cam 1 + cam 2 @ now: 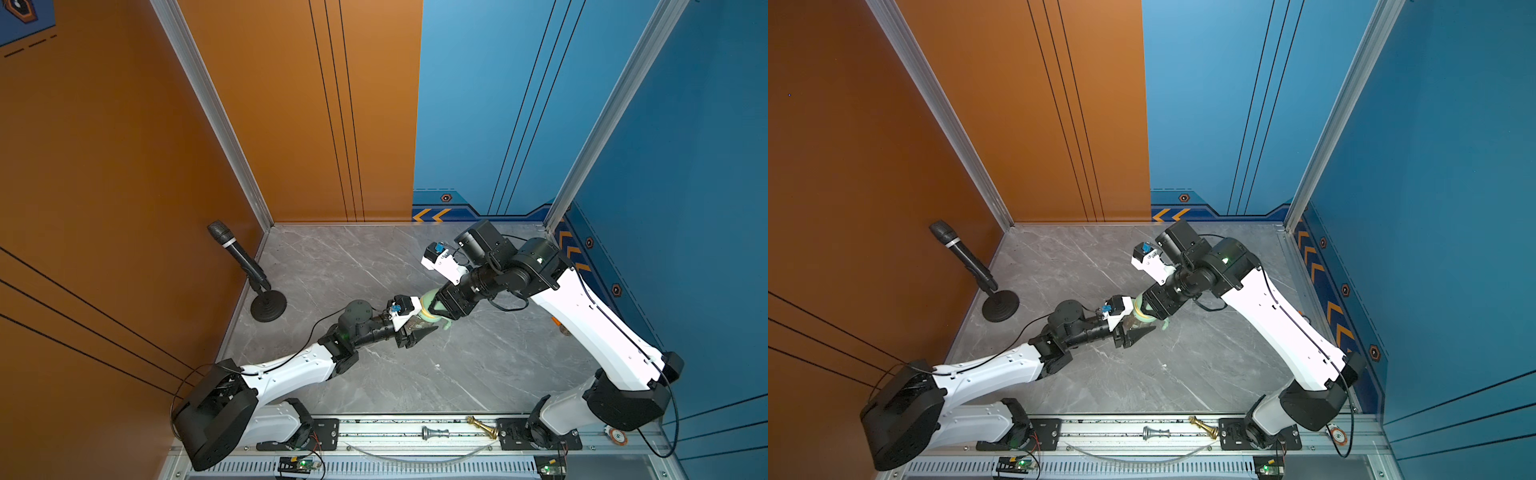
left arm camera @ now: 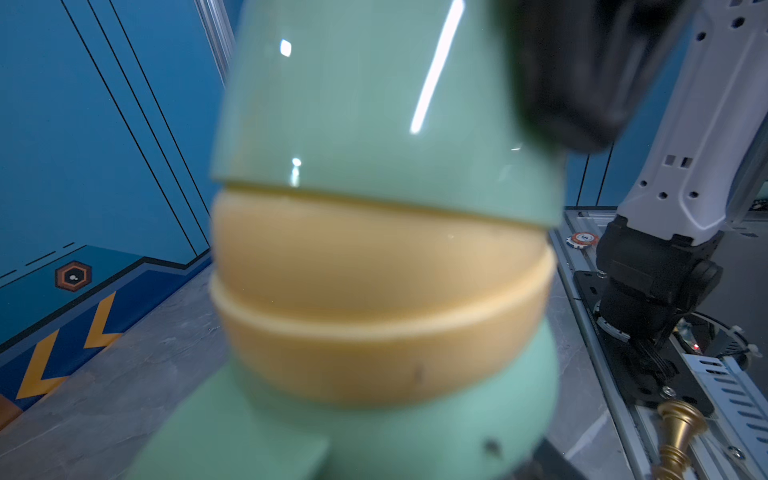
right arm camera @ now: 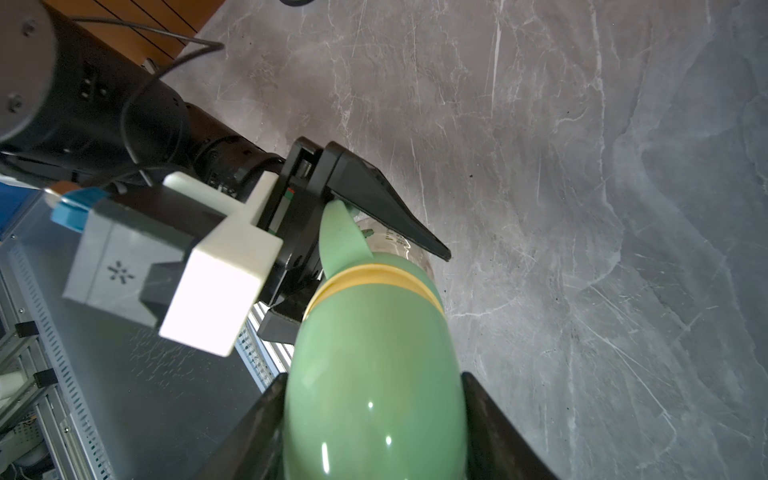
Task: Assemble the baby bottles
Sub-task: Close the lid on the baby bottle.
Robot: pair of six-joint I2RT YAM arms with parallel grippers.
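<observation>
Above grey marble table (image 1: pixel 415 374), right hand (image 3: pixel 374 419) grips glossy egg-shaped dome cap (image 3: pixel 374 374); left hand (image 3: pixel 374 257) clamps clear bottle body (image 3: pixel 399 243).

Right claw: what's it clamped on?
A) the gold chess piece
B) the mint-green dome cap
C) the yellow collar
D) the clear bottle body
B: in the right wrist view the right claw has a black finger on each side of the mint-green dome cap, which sits on the yellow collar; the left claw holds the clear bottle body end.
</observation>
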